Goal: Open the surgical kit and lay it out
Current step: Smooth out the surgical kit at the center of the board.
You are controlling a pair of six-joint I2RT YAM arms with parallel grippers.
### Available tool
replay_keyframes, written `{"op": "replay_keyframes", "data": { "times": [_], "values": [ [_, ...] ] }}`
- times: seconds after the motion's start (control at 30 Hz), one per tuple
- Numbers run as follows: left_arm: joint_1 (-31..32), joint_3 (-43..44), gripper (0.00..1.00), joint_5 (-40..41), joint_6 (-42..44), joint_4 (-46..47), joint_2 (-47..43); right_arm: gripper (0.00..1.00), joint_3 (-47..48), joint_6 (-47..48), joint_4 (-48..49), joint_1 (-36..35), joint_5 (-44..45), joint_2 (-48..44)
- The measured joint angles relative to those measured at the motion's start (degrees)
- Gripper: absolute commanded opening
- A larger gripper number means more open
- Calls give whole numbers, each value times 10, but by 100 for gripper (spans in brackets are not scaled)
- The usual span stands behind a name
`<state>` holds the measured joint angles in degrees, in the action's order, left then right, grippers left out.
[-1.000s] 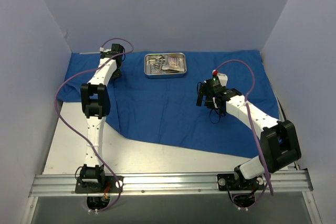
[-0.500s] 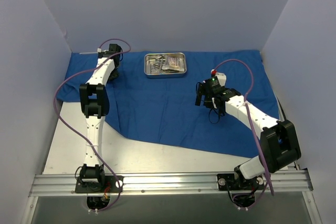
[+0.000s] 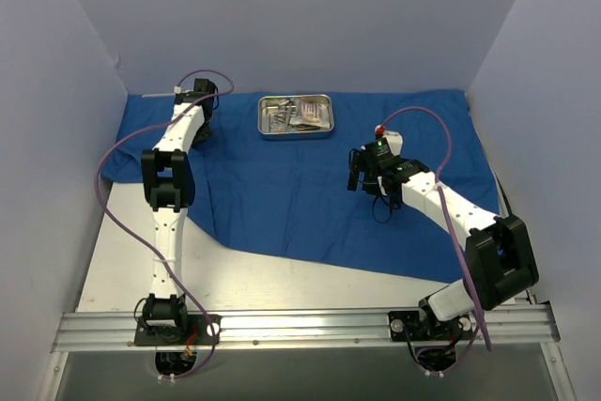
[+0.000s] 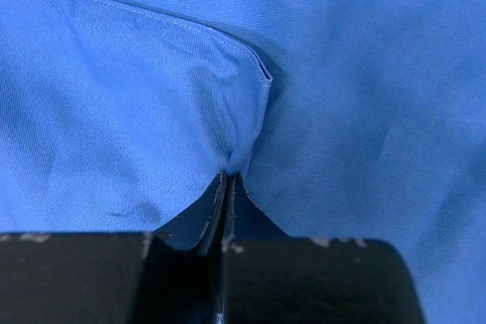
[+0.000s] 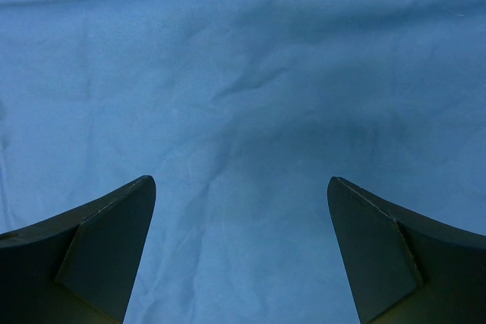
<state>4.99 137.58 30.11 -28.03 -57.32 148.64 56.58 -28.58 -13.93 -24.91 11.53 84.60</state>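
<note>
- In the top view I see the royal-blue cloth wrap (image 3: 310,194) spread over the far and middle part of the table (image 3: 131,260). Its near edge runs slantwise from the left side down to the lower right of the frame.
- The steel tray (image 3: 296,136) stands on the cloth in the upper middle of the frame, close to the far edge of the cloth.
- Inside the tray lie silver instruments (image 3: 279,115) on the left and a pale packet (image 3: 315,116) on the right. They are too small for me to say which piece is which.
- The left gripper (image 3: 200,129) is in the upper left of the frame, to the left of the tray and down on the cloth.
- In the left wrist view its fingers (image 4: 216,210) are pressed together, and a fold of the cloth is pinched between the tips. A hemmed corner of the cloth lies just above the pinch.
- The right gripper (image 3: 359,171) is right of the middle, below and to the right of the tray, and apart from it.
- In the right wrist view its jaws stand wide apart with nothing between them. Only lightly wrinkled blue cloth shows under them. I cannot tell if the tips touch it.
</note>
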Motion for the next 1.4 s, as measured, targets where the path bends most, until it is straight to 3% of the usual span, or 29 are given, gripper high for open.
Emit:
{"op": "replay_keyframes", "data": {
  "times": [0.2,0.37,0.87,1.13,1.4],
  "values": [
    [-5,-36,2,7,2,4,-37,92,0,7,-3,-5,0,-20],
    [-22,-116,2,30,-2,9,-123,92,0,22,-9,-10,0,-57],
    [-182,-590,2,85,-115,-10,-501,92,-3,70,-70,-20,-35,-117],
    [-290,-671,2,123,-150,-49,-682,92,-3,94,-94,-31,-71,-126],
    [-359,-726,13,143,-159,-78,-767,92,19,110,-123,-58,-92,-116]
  ]
}}
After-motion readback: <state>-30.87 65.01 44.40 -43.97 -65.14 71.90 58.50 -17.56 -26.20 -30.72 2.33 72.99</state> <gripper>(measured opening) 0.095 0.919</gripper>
